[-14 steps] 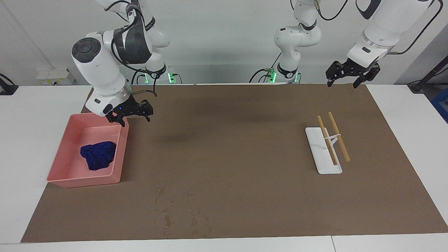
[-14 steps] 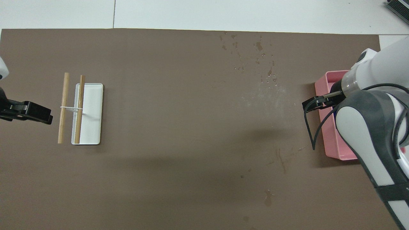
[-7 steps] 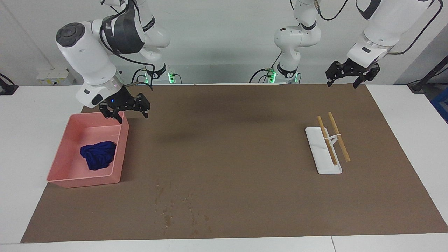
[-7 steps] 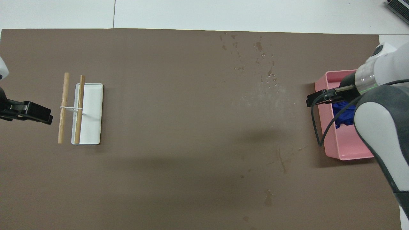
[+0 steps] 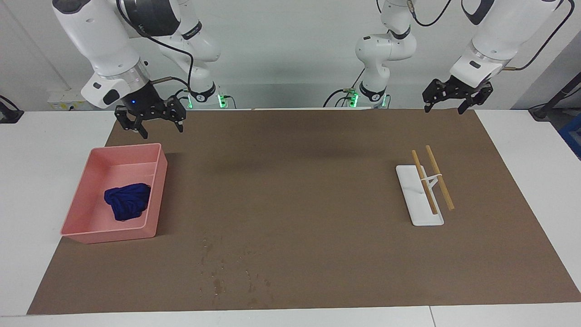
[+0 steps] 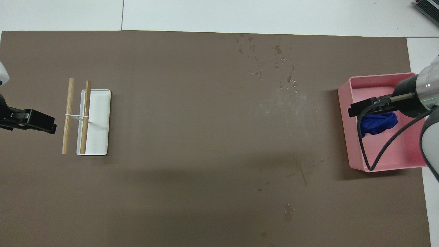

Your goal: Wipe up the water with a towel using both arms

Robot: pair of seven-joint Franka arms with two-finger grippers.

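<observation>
The blue towel (image 5: 128, 201) lies crumpled in the pink tray (image 5: 156, 190) at the right arm's end of the brown mat; it also shows in the overhead view (image 6: 379, 124). The water (image 5: 227, 272) is a patch of dark specks on the mat, farther from the robots than the tray; it shows in the overhead view (image 6: 274, 65) too. My right gripper (image 5: 158, 129) is open and empty, raised in the air near the pink tray (image 6: 355, 154). My left gripper (image 5: 445, 108) is open and empty, and waits high over the mat's edge at the left arm's end.
A white rectangular holder (image 5: 411, 206) with two wooden sticks (image 5: 439, 178) tied across it lies on the mat toward the left arm's end; it also shows in the overhead view (image 6: 99, 137). The brown mat (image 5: 295, 190) covers most of the white table.
My right gripper has risen higher in the air, uncovering the towel in the overhead view. The left arm has not moved.
</observation>
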